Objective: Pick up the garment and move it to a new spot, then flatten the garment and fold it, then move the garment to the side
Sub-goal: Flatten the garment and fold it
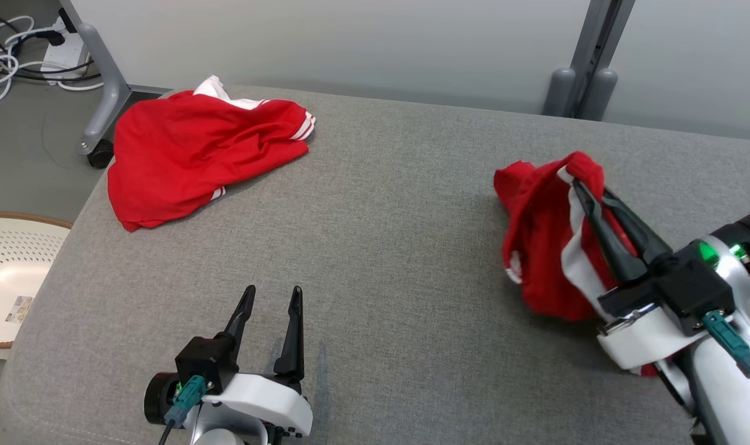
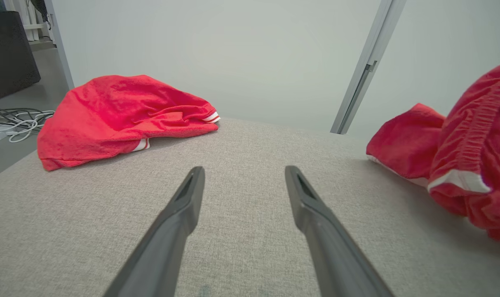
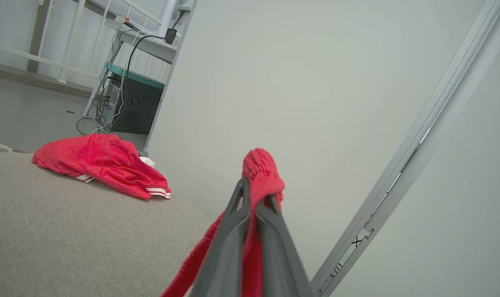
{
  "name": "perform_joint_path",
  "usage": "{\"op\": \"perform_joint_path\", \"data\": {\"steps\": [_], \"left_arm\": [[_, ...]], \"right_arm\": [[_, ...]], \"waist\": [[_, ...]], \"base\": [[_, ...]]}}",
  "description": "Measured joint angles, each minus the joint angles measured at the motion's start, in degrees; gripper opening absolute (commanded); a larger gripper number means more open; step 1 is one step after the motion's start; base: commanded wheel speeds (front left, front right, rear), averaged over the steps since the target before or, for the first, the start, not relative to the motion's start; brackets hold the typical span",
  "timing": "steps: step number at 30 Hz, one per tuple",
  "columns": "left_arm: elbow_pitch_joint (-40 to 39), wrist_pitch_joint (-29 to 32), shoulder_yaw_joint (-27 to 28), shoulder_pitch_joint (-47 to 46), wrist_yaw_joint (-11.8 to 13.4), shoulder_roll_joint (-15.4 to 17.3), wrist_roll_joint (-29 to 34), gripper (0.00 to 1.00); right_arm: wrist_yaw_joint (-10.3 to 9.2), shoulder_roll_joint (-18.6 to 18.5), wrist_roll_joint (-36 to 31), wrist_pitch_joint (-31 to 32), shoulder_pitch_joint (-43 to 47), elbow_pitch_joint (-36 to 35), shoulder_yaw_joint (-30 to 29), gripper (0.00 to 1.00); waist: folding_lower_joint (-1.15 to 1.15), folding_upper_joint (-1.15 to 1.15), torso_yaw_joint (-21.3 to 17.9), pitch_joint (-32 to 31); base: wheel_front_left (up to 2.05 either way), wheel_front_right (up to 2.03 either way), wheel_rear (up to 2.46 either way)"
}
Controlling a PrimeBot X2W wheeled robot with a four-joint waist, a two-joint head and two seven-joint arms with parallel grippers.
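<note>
Closest to you, your left jaws stand wide open, their dark fingers low over the grey upholstered surface with nothing between them. Bare fabric lies directly ahead of them.

Off to the right of those, your right jaws are closed tight. Their fingers pinch an elastic-looking edge of the red garment, and a small knob of red cloth pokes out past the fingertips. The rest of the garment hangs bunched below and to the left of the right jaws, with a white band showing among the folds. In the left wrist view its lower folds reach the surface. It sits well to the right of the open left jaws.

Farther on, ahead and to the left of both jaws, a second red garment with white stripes lies crumpled near the far left corner of the surface, well apart from either pair.

Beyond the left edge, a pale perforated basket sits on the floor. Farther back are a grey frame leg on a caster and a tangle of cables.
</note>
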Motion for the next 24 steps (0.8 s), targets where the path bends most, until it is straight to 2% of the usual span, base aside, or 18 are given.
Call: {"op": "perform_joint_path", "data": {"steps": [5, 8, 11, 20, 21, 22, 23, 24], "left_arm": [[0.2, 0.0, -0.3, -0.1, -0.1, 0.0, 0.0, 1.0], [0.3, 0.0, -0.6, -0.5, -0.1, 0.0, -0.1, 1.0], [0.1, 0.0, -0.6, -1.3, -0.1, 0.0, -0.2, 1.0], [-0.3, 0.0, -1.0, -2.1, 0.2, 0.0, -0.8, 1.0], [-0.3, 0.0, -1.0, -2.1, 0.3, 0.0, -1.0, 1.0], [-0.3, 0.0, -1.0, -2.1, 0.5, 0.0, -1.1, 1.0], [-0.3, 0.0, -1.0, -2.1, 0.5, 0.0, -1.1, 1.0], [-0.3, 0.0, -1.0, -2.1, 0.5, 0.0, -1.1, 1.0]], "right_arm": [[0.0, -0.8, 3.1, 3.1, 1.1, 0.7, 4.8, 0.0], [0.0, -1.6, 6.2, 4.3, -0.2, 7.2, 10.7, 0.0], [0.0, -1.9, 7.7, 4.0, -3.4, 13.8, 13.0, 0.0], [0.0, -1.6, 9.5, 2.0, -14.2, 31.9, 15.7, 0.0], [0.0, -1.5, 9.6, 1.8, -15.2, 33.4, 15.6, 0.03], [0.0, -1.3, 9.7, 1.4, -16.1, 34.7, 15.4, 0.22], [0.0, -1.0, 10.0, 1.3, -16.7, 35.8, 15.0, 0.45], [0.0, -0.6, 10.2, 0.9, -17.3, 36.7, 14.7, 0.45]], "waist": [[0.0, 0.0, 0.7, 0.4], [0.0, 0.0, 1.6, 1.1], [0.0, 0.0, 2.4, 1.8], [0.0, 0.0, 4.9, 4.2], [0.0, 0.0, 5.1, 4.4], [0.0, 0.0, 5.4, 4.5], [0.0, 0.0, 5.5, 4.7], [0.0, 0.0, 5.6, 4.7]], "base": [[0.0, 0.0, 0.0], [0.0, 0.0, 0.0], [0.0, 0.0, 0.0], [0.0, 0.0, 0.0], [0.0, 0.0, 0.0], [0.0, 0.0, 0.0], [0.0, 0.0, 0.0], [0.0, 0.0, 0.0]]}}
